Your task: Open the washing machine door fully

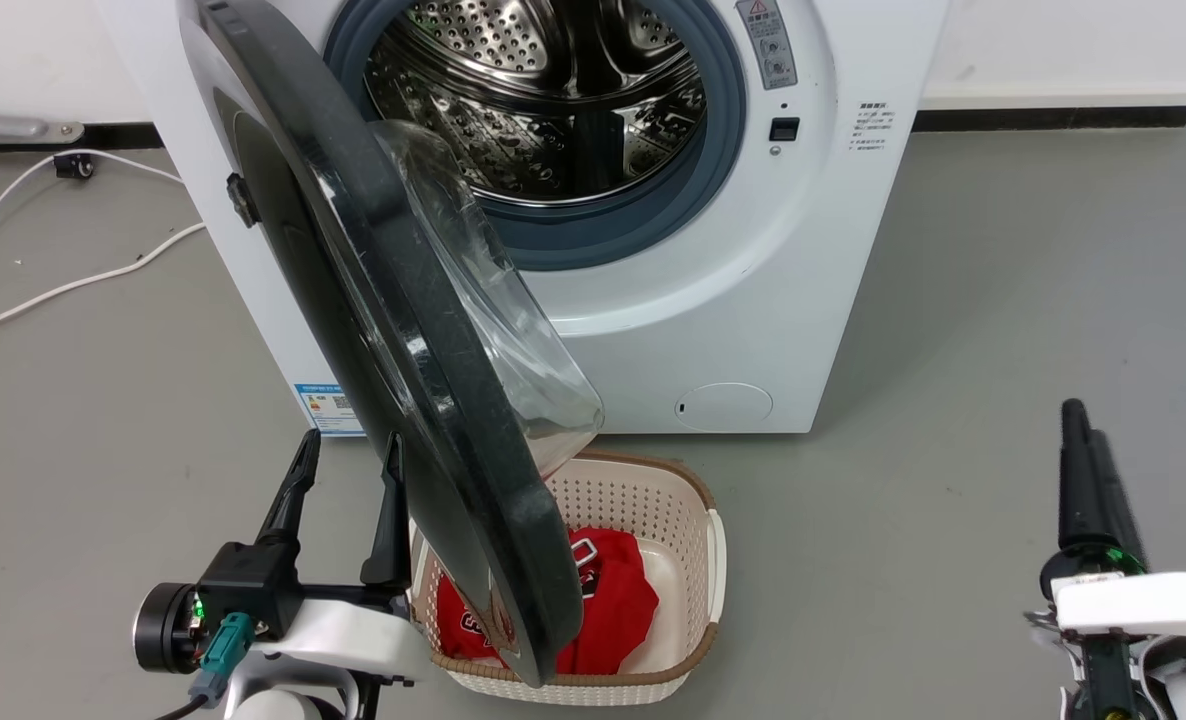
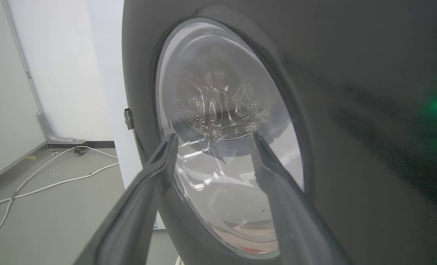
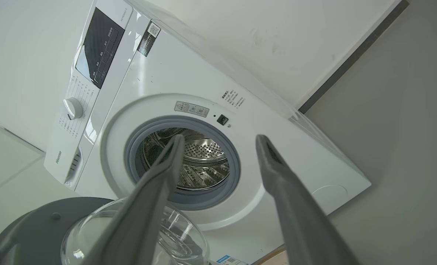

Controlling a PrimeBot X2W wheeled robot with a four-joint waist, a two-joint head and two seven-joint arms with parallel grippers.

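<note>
Two parts make up the washing machine door: a wide, glossy black outer ring and a clear glass bowl that bulges from its inner side. The door hangs from the left side of the washing machine, a white front-loader standing on the grey floor. It stands partly open, nearly edge-on to the head view, with its lower rim above a cream perforated basket that holds a red garment. The opening is uncovered, showing the perforated steel drum inside a grey gasket. A round filter cap sits low on the front panel.

The left gripper is just beside the door's outer face, fingers apart and holding nothing. In the left wrist view they point at the round window; contact with the door cannot be determined. The right gripper is well apart from the door, fingers spread and empty, facing the drum opening.
</note>
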